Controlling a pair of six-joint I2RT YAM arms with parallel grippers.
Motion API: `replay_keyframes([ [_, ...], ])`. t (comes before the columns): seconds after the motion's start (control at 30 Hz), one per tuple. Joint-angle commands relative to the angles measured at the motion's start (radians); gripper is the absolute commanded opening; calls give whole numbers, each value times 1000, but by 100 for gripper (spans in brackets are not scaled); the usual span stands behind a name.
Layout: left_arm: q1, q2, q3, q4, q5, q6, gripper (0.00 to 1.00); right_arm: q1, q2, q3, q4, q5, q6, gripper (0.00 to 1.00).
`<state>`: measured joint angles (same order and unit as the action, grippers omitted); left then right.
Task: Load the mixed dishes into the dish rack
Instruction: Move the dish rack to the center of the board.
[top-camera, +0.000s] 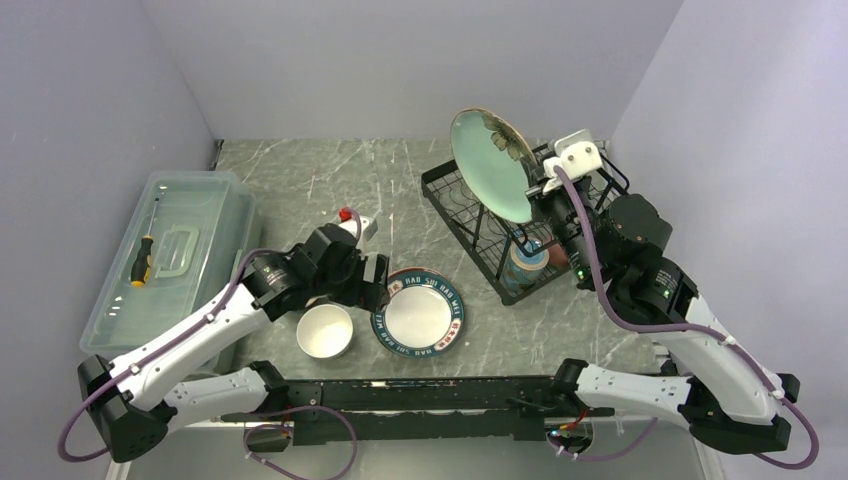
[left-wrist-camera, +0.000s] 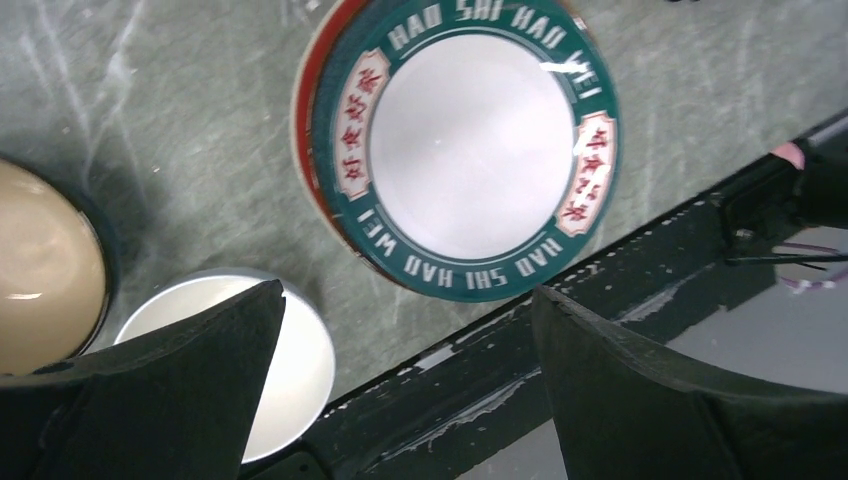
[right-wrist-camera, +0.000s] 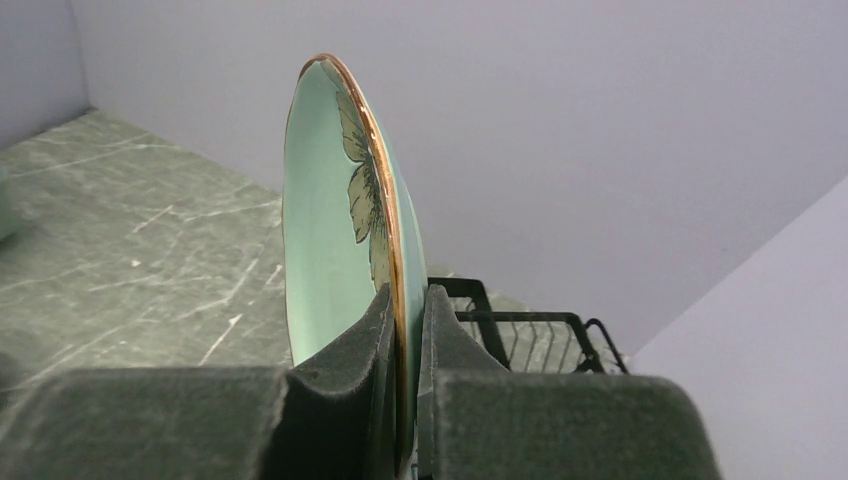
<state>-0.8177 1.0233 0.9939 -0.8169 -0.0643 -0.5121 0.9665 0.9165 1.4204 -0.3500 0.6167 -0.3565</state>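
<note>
Noted right gripper (right-wrist-camera: 405, 300) pinched tight on rim of green plate (right-wrist-camera: 325, 230), plate on edge, over far part of rack (top-camera: 470, 225); contact with wires not discernible. Saw blue mug (top-camera: 527, 262) in rack's near end. Found left gripper (left-wrist-camera: 408, 295) spread wide, holding nothing, hovering at left edge of lettered plate (left-wrist-camera: 470, 150), with red plate (left-wrist-camera: 303, 110) peeking out beneath. Logged white bowl (left-wrist-camera: 290, 370) just left of that stack and brown bowl (left-wrist-camera: 40, 270), pale inside, beside it.
</note>
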Motion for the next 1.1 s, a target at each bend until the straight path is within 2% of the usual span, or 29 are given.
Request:
replay_keyframes([
  [0.0, -1, 11, 70, 114, 137, 19, 99, -10, -21, 85, 200, 63, -87, 0],
  [0.3, -1, 155, 154, 359, 251, -102, 99, -17, -17, 109, 257, 189, -167, 0],
  [0.57, -1, 343, 257, 651, 369, -268, 99, -18, -20, 104, 287, 220, -194, 0],
  [0.9, 3, 449, 281, 951, 344, -523, 93, -22, -65, 15, 335, 238, -192, 0],
  [1.07, 3, 532, 316, 1047, 372, -644, 85, -23, -94, -18, 345, 249, -206, 0],
])
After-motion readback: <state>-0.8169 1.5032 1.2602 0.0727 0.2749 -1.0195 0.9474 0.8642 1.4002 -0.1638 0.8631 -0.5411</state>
